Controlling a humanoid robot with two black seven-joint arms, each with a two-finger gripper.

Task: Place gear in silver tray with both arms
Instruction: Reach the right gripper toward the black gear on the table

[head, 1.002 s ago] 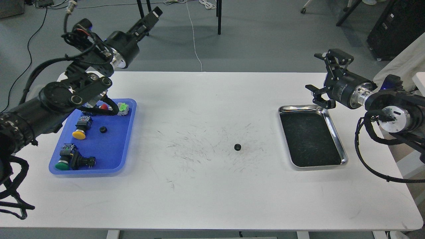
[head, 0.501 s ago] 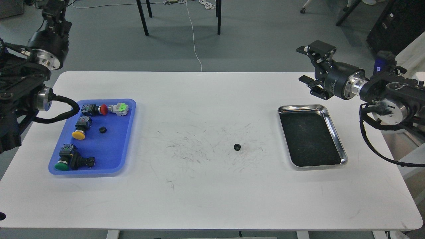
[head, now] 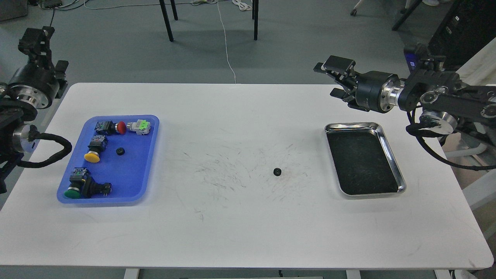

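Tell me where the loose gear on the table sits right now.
Head view: the gear lies on the bare white table, right of centre, left of the silver tray.

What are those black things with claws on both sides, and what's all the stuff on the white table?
Those are a robot's two arms, and the picture is taken from its head, looking down at the white table. Each arm ends in a claw for grabbing. The left tool is raised past the table's far left corner; I can't tell if it is open. The right tool is open and holds nothing. On the table, a blue plastic tray holds push buttons and a little black ring. A shiny silver metal tray on the right is empty. A small black gear lies on the table between the trays. The robot should put it in the silver tray.
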